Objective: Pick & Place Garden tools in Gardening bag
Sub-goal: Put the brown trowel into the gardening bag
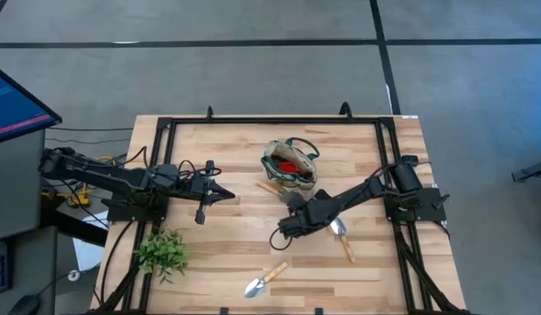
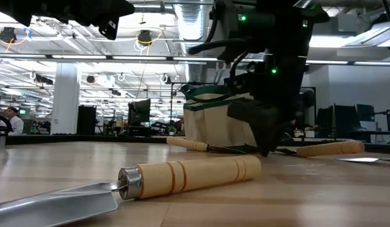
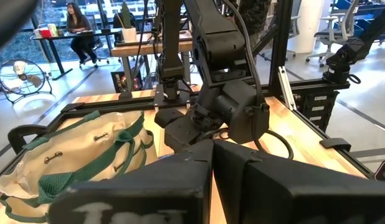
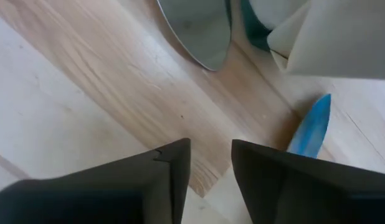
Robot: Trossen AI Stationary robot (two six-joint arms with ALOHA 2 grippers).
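The beige bag with green trim (image 1: 275,171) stands at the table's middle far part, with something red (image 1: 291,164) inside; it also shows in the left wrist view (image 3: 74,155). A tool with a wooden handle (image 1: 270,187) lies just near of the bag. One silver trowel (image 1: 342,236) lies right of my right gripper, another (image 1: 263,282) near the front edge (image 2: 182,176). My right gripper (image 1: 282,231) hangs low over bare wood near of the bag, its fingers (image 4: 211,158) a narrow gap apart, with nothing between them. My left gripper (image 1: 225,194) is shut, empty, raised left of the bag.
A leafy green plant (image 1: 163,252) lies at the front left. Black frame rails (image 1: 253,121) run along the table's far and side edges. A silver blade (image 4: 199,28) and a blue-shining pointed thing (image 4: 311,127) lie by the bag's foot ahead of my right gripper.
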